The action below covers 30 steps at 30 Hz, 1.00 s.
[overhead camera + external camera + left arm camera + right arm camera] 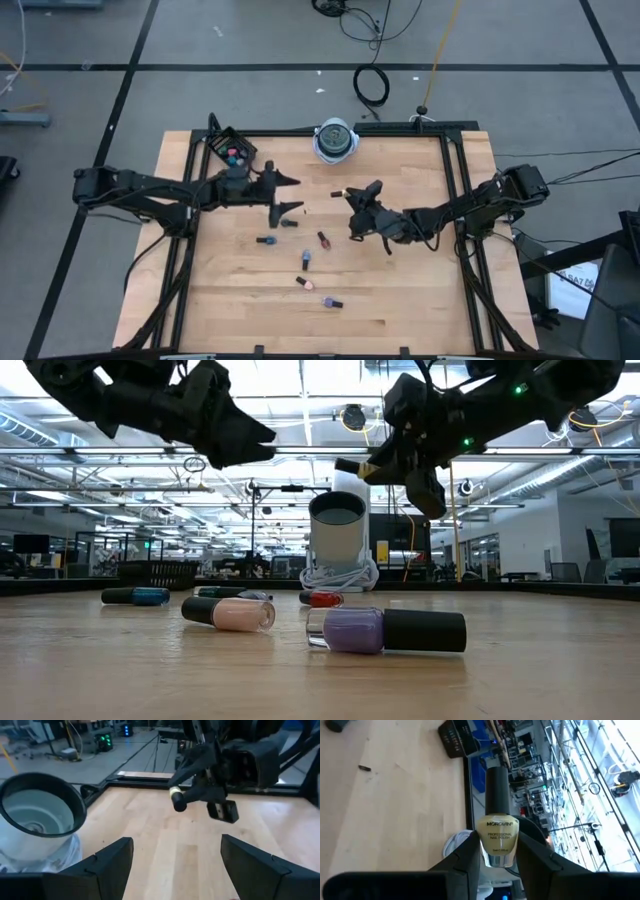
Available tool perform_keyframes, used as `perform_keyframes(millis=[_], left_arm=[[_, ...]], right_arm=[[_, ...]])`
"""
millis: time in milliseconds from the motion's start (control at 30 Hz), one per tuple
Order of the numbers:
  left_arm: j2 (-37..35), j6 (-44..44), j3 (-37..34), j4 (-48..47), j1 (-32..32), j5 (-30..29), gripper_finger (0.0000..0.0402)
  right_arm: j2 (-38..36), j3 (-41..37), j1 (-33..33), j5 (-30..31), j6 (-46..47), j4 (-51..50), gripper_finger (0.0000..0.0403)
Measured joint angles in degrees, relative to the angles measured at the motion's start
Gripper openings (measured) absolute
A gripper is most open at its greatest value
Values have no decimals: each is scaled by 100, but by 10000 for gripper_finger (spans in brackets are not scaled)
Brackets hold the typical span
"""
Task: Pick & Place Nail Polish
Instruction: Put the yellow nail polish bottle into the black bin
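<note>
My right gripper (352, 198) is above the table's middle, shut on a pale yellow nail polish bottle (498, 837) with a dark cap (497, 790). My left gripper (295, 195) is open and empty, left of it and facing it; in its wrist view (176, 842) the held bottle (177, 800) shows ahead. Several bottles lie on their sides on the table: blue (265, 240), red (323, 238), purple (306, 260), pink (304, 283) and another (332, 302). In the low view the purple (385, 630) and pink (228, 613) bottles lie nearest. My right gripper pinches the bottle's glass body (498, 851) between its two fingers, one on each side. The bottle lies along the fingers, and its cap (338, 193) sticks out beyond the fingertips toward the table's left. The bottle is lifted clear of the table, about level.
A small black box (228, 150) with bottles inside stands at the far left. A round white-and-blue container (335, 140) with a coiled white cord stands at the far edge's middle; it also shows in the low view (338, 545). A black frame rims the table.
</note>
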<state>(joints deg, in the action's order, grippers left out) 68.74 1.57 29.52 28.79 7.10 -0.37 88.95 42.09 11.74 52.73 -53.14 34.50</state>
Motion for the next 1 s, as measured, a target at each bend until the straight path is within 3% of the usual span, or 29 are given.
perform_keyframes(millis=[100, 400, 1000], left_arm=[[175, -71, 0, 108, -156, -244, 296], [1333, -272, 137, 1829, -176, -253, 296], [3081, -1286, 1773, 1779, -195, -268, 296]], right_arm=[[0, 0, 6, -28, -62, 111, 95], [0, 2, 1, -28, -13, 127, 95], [0, 2, 3, -48, -3, 127, 95]])
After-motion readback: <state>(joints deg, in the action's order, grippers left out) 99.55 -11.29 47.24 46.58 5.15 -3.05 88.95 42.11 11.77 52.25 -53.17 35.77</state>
